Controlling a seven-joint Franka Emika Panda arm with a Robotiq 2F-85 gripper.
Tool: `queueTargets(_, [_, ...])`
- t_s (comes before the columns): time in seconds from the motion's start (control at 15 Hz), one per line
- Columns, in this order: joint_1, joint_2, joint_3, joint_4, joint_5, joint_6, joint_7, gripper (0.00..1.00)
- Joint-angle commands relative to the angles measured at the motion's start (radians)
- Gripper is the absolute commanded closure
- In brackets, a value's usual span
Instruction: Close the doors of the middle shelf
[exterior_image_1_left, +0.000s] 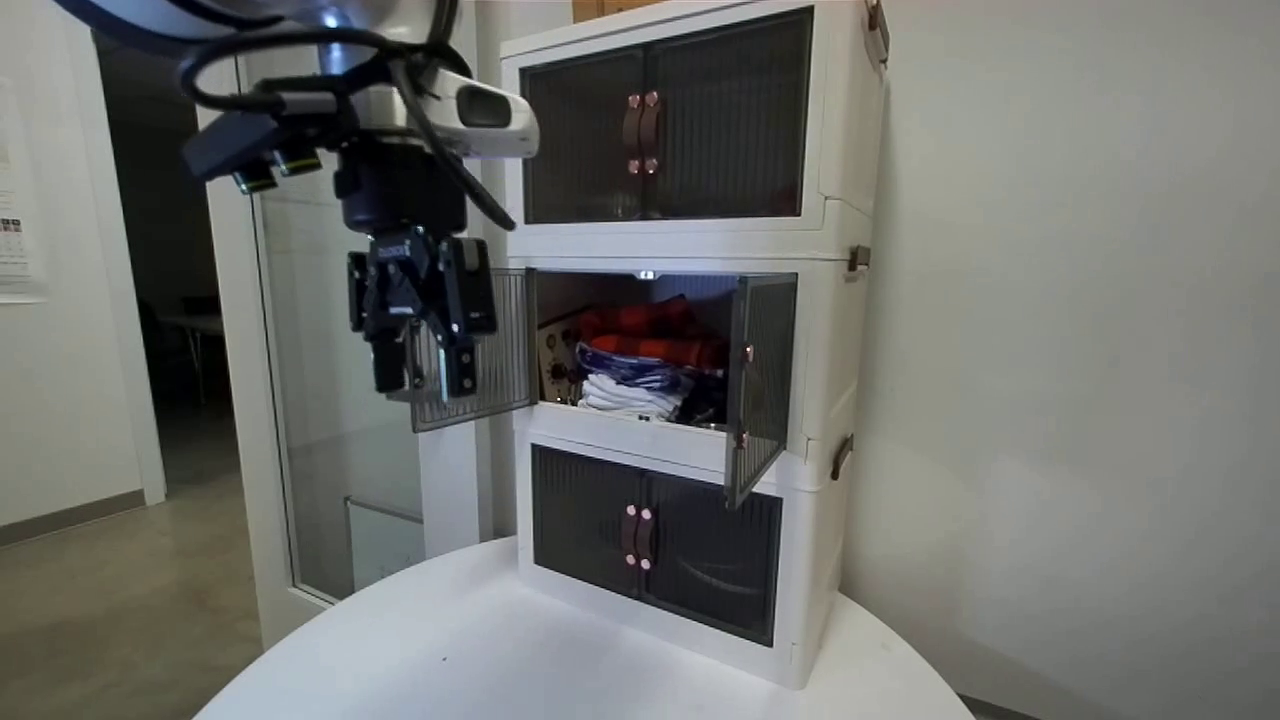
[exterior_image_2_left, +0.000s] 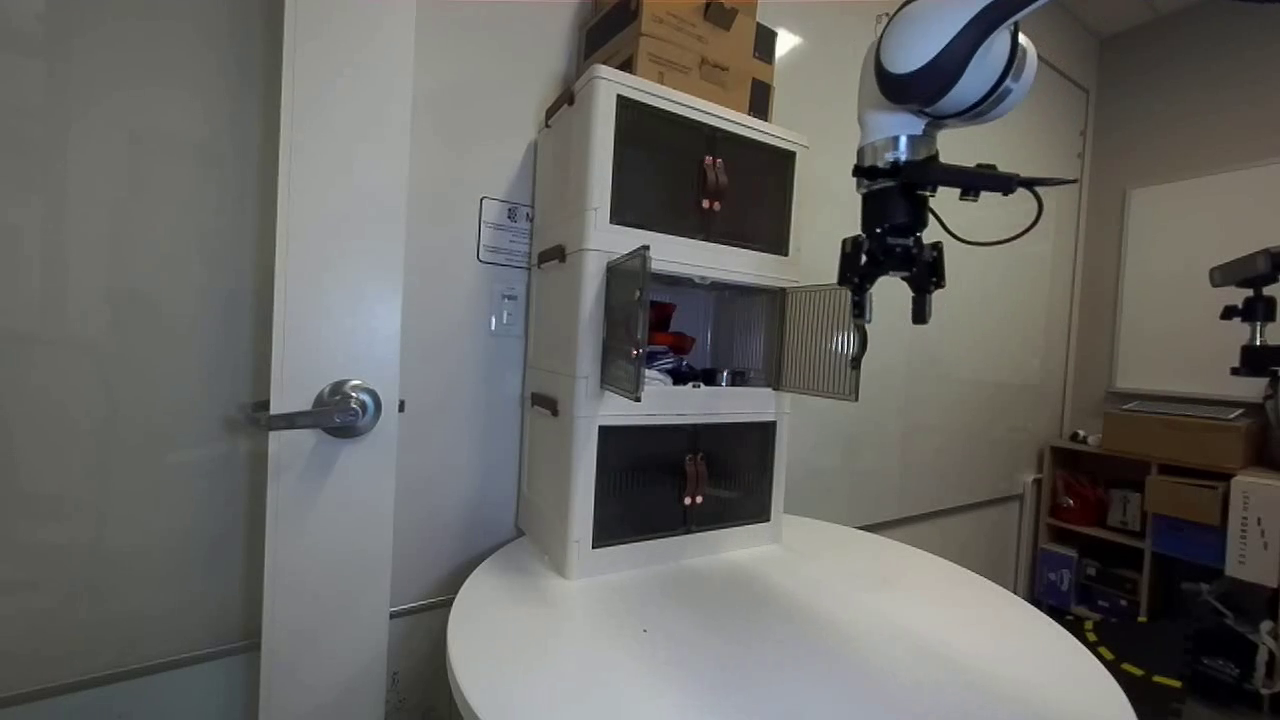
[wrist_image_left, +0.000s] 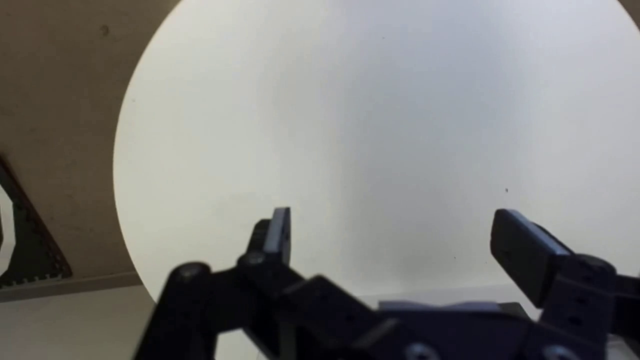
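The white cabinet's middle shelf stands open in both exterior views. Its left door, ribbed and translucent, is swung outward and also shows in an exterior view. Its right door is swung outward too, with copper studs on its edge. Folded cloth, red, blue and white, lies inside. My gripper is open and empty, raised above the table in front of the cabinet. It overlaps a door in each exterior view, with no clear contact. In the wrist view the fingers are wide apart.
The upper and lower shelf doors are shut. The cabinet stands on a round white table. Cardboard boxes sit on top. A door with a metal handle is at the side of an exterior view.
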Motion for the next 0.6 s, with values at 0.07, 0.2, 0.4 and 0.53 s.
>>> queueTargets(0.07, [0.053, 0.135, 0.065, 0.251, -0.023, -0.064, 0.193, 0.00])
queueTargets(0.2, [0.075, 0.176, 0.080, 0.331, -0.039, -0.049, 0.245, 0.00])
queueTargets(0.4, [0.107, 0.260, 0.087, 0.466, -0.051, -0.035, 0.300, 0.00])
queueTargets(0.53, [0.129, 0.321, 0.085, 0.561, -0.053, -0.037, 0.312, 0.00])
